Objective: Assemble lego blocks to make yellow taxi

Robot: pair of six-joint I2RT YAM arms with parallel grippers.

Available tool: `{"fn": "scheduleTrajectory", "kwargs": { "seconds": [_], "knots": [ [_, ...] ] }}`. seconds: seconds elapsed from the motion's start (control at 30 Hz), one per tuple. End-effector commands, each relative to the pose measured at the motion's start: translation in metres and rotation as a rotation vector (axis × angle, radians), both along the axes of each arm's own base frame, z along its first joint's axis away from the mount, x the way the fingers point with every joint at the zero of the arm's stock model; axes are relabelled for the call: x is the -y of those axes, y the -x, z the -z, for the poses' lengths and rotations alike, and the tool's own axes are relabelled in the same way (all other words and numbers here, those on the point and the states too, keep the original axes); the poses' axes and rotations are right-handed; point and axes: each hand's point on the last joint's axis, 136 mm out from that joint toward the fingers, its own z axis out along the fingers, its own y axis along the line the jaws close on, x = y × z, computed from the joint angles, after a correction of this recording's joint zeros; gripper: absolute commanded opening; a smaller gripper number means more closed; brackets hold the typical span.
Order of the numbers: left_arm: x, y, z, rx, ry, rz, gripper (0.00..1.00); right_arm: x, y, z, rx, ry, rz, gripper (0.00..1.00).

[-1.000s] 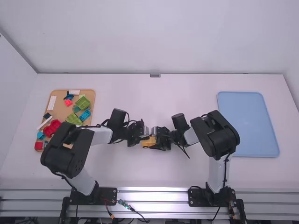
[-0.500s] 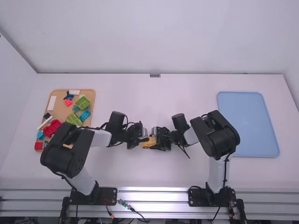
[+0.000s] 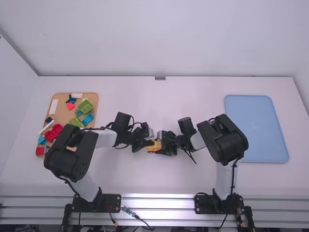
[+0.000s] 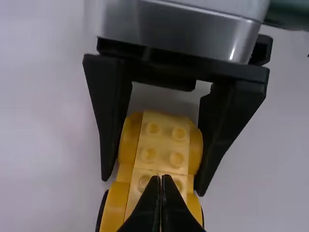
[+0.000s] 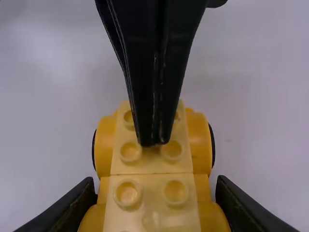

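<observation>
Taxi body (image 4: 164,145), built of yellow lego, is sitting near the middle of the white table (image 3: 183,179), between the two arms, with its studs (image 5: 129,152) facing up. We are seeing the right gripper (image 3: 158,144) holding it: in its own wrist view the right gripper (image 5: 153,186) is spreading its fingers (image 5: 79,203) fairly wide, one on either side, with the yellow section between them. The left gripper (image 3: 150,144) is reaching over the other section from the opposite side; in its wrist view the left gripper (image 4: 162,179) is showing both fingers pressed together with nothing between them. Their tips are lying over the top of the taxi body, in among the studs, but we are not able to tell how firmly they are touching. Black wheel edges (image 5: 212,145) are showing along the sides of the section under those tips. We are also finding a tan tray (image 3: 63,113) on the left side of the table, where green blocks (image 3: 85,106), red blocks (image 3: 56,130), a blue block (image 3: 87,120) and a slanting white piece (image 3: 47,126) are lying among other small parts, and the left arm is passing over its near side. On the right side, a blue tray (image 3: 256,128) is lying flat beyond the right arm.
</observation>
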Motion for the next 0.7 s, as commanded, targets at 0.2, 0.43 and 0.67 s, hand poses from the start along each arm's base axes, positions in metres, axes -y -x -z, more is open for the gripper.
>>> {"fn": "scheduleTrajectory", "kwargs": {
  "seconds": [0.2, 0.43, 0.67],
  "knots": [
    [-0.018, -0.038, -0.075, 0.252, -0.038, -0.131, 0.02, 0.004, -0.006, 0.008, 0.001, 0.030, 0.021, 0.46],
    [-0.042, -0.053, -0.126, 0.376, -0.045, -0.279, 0.20, 0.005, -0.011, 0.011, 0.019, 0.052, 0.039, 0.51],
    [-0.063, -0.070, -0.125, 0.353, -0.096, -0.443, 0.55, 0.005, -0.012, 0.011, 0.020, 0.055, 0.043, 0.58]
  ]
}}
